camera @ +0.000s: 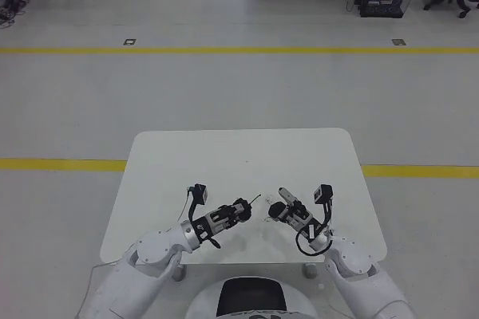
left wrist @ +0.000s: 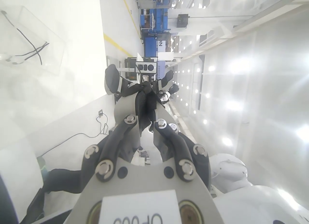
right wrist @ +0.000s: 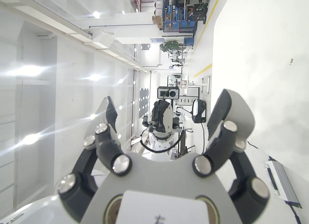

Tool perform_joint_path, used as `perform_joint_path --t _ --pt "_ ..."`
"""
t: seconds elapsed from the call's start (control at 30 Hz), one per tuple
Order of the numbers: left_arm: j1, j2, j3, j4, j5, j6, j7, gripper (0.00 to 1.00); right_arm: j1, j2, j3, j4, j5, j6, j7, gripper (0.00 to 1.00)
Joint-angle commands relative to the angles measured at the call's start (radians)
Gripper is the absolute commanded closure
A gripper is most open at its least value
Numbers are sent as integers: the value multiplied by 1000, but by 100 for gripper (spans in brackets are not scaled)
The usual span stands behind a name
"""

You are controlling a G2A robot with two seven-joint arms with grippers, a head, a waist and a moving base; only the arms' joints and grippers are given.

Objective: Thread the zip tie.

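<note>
Above the table's front middle, my left gripper (camera: 245,209) is shut on a thin black zip tie (camera: 255,198), whose free end sticks out toward the other arm. In the left wrist view its fingers (left wrist: 147,104) meet on the dark tie (left wrist: 145,87). My right gripper (camera: 278,202) faces it a short gap away. It stands open, with nothing between its pads (right wrist: 221,108). The right wrist view has the right gripper (right wrist: 166,111) framing the shut left gripper (right wrist: 160,116) end-on. From the left wrist view, the right gripper (left wrist: 141,77) sits wide just beyond the tie.
The white table (camera: 239,159) has rounded corners, and both arms hang over its front part. A clear sheet or bag with thin black strands (left wrist: 31,41) lies off to one side in the left wrist view. A yellow floor line (camera: 48,164) runs behind the table.
</note>
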Motion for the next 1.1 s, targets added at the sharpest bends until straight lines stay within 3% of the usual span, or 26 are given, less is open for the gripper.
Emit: perform_joint_path --t 0.0,0.07,0.23,0.33,0.57,0.8,0.87,0.93,1.0,1.07 --pt "-4 -2 9 15 -31 16 4 100 0 0 0 0 0 0 0 0" --pt "-24 -4 15 43 -74 33 -32 100 5 1 1 14 18 23 19 0" --pt "-62 -1 8 123 -224 46 -212 100 41 18 55 100 117 -15 276 0" --pt "-75 1 4 163 -290 42 -288 100 60 25 79 137 151 -19 374 0" --pt "-113 0 29 231 -361 45 -405 100 120 30 72 234 191 -19 609 0" --pt "-120 0 34 238 -350 31 -417 100 124 30 71 240 192 -19 622 0" --pt "-117 -2 39 239 -394 47 -420 100 124 30 71 240 192 -19 622 0" --pt "-129 -2 47 260 -401 62 -442 100 131 30 65 252 224 4 637 0" --pt "-138 -6 68 275 -480 96 -527 100 149 29 57 289 295 18 719 0" --pt "-150 -8 78 299 -507 103 -565 100 177 29 50 330 310 26 781 0"
